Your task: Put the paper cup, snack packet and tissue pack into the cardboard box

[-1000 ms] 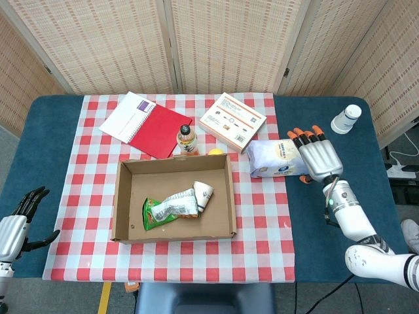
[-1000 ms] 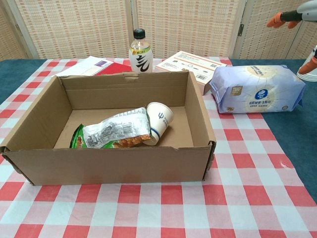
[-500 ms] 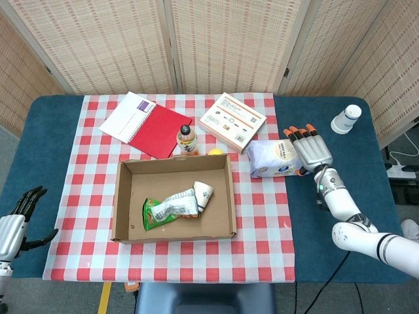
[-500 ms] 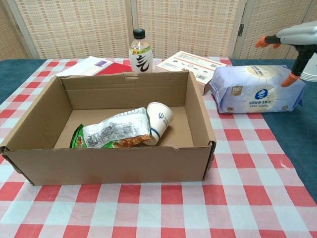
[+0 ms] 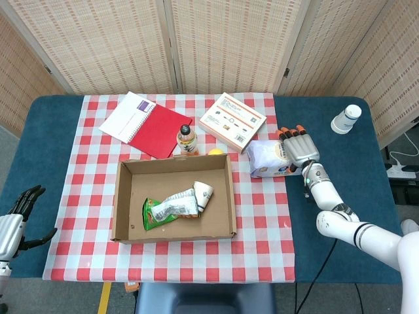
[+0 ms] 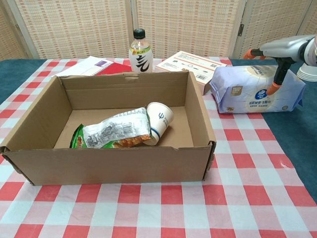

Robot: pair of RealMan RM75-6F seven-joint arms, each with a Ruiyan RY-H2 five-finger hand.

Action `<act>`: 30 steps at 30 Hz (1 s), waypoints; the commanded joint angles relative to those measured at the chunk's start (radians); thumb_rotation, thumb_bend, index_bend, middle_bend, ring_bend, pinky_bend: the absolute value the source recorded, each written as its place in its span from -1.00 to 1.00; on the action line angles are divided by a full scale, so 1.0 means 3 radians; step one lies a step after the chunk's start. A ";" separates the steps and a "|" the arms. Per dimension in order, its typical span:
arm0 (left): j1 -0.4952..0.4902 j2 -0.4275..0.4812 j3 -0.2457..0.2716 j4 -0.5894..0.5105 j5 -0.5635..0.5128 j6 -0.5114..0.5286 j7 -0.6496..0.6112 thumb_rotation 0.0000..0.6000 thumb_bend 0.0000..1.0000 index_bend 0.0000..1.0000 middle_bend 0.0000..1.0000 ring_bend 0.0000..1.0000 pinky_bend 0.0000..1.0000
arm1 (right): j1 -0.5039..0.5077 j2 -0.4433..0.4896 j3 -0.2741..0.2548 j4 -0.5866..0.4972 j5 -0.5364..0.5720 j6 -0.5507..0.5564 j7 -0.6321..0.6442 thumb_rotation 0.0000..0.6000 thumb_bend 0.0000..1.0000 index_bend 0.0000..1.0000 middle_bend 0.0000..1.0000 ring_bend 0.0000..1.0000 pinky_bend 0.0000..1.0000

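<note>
The cardboard box (image 5: 173, 235) (image 6: 109, 163) stands open in the middle of the checked cloth. Inside it the paper cup (image 5: 203, 193) (image 6: 159, 119) lies on its side against the crumpled snack packet (image 5: 170, 207) (image 6: 116, 130). To the right of the box the pale blue tissue pack (image 5: 265, 160) (image 6: 247, 91) lies on the cloth. My right hand (image 5: 296, 147) (image 6: 285, 48) is stretched flat over the pack's right half, its thumb hanging down at the near face; it does not grip the pack. My left hand (image 5: 16, 216) hovers empty at the table's near left edge, fingers apart.
A drink bottle (image 5: 186, 139) (image 6: 139, 52) and a small yellow object (image 5: 215, 152) stand just behind the box. A flat printed carton (image 5: 232, 118) (image 6: 190, 64) lies behind the tissue pack. A red notebook (image 5: 147, 124) is at the back left, white stacked cups (image 5: 346, 119) at the far right.
My right hand has moved left and down, from beside the pack's right end to over its top. The tissue pack, the box and my left hand have stayed put.
</note>
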 commanded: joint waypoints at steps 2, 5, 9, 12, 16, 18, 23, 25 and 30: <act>0.0000 0.0001 0.0000 -0.0003 0.0004 0.0004 0.0002 1.00 -0.54 -0.82 -0.94 -1.00 -0.55 | 0.0020 -0.0129 -0.0043 0.0163 0.0069 -0.0105 0.0000 1.00 -1.00 -1.00 -1.00 -1.00 -1.00; 0.0000 0.0001 -0.0002 -0.0003 0.0000 0.0003 0.0002 1.00 -0.54 -0.82 -0.94 -1.00 -0.55 | 0.0022 -0.0197 -0.0080 0.0253 0.0067 -0.0153 -0.0007 1.00 -1.00 -1.00 -1.00 -1.00 -1.00; 0.0002 0.0001 -0.0004 0.0000 -0.0007 0.0001 0.0000 1.00 -0.54 -0.82 -0.94 -1.00 -0.55 | 0.0004 -0.0286 -0.0058 0.0354 -0.0022 -0.0089 0.0064 1.00 -1.00 -0.99 -1.00 -1.00 -0.99; 0.0001 0.0000 -0.0004 0.0002 -0.0011 -0.0005 0.0002 1.00 -0.54 -0.82 -0.94 -1.00 -0.55 | -0.0042 -0.0376 -0.0031 0.0455 -0.0200 0.0056 0.0172 1.00 -1.00 -0.65 -0.80 -0.91 -0.64; -0.0003 -0.0002 0.0000 0.0000 -0.0006 -0.0014 0.0011 1.00 -0.54 -0.82 -0.94 -1.00 -0.55 | -0.0123 -0.0525 -0.0006 0.0646 -0.0458 0.0280 0.0334 1.00 -1.00 0.06 -0.34 -0.46 -0.06; -0.0003 -0.0004 0.0001 0.0000 -0.0006 -0.0015 0.0015 1.00 -0.54 -0.82 -0.94 -1.00 -0.55 | -0.0150 -0.0563 -0.0003 0.0711 -0.0562 0.0326 0.0409 1.00 -0.98 0.27 -0.19 -0.30 0.10; -0.0002 -0.0003 -0.0002 0.0000 -0.0011 -0.0015 0.0016 1.00 -0.54 -0.82 -0.94 -1.00 -0.55 | -0.0182 -0.0592 -0.0002 0.0777 -0.0712 0.0371 0.0501 1.00 -0.91 0.65 0.04 -0.03 0.31; -0.0002 -0.0003 -0.0002 0.0003 -0.0015 -0.0019 0.0011 1.00 -0.54 -0.82 -0.94 -1.00 -0.55 | -0.0208 -0.0542 0.0031 0.0713 -0.0839 0.0497 0.0584 1.00 -0.86 0.80 0.11 0.06 0.40; -0.0007 -0.0001 -0.0002 0.0001 -0.0013 -0.0027 0.0002 1.00 -0.54 -0.82 -0.94 -1.00 -0.55 | -0.0233 -0.0232 0.0141 0.0268 -0.0947 0.0700 0.0518 1.00 -0.82 0.87 0.16 0.13 0.45</act>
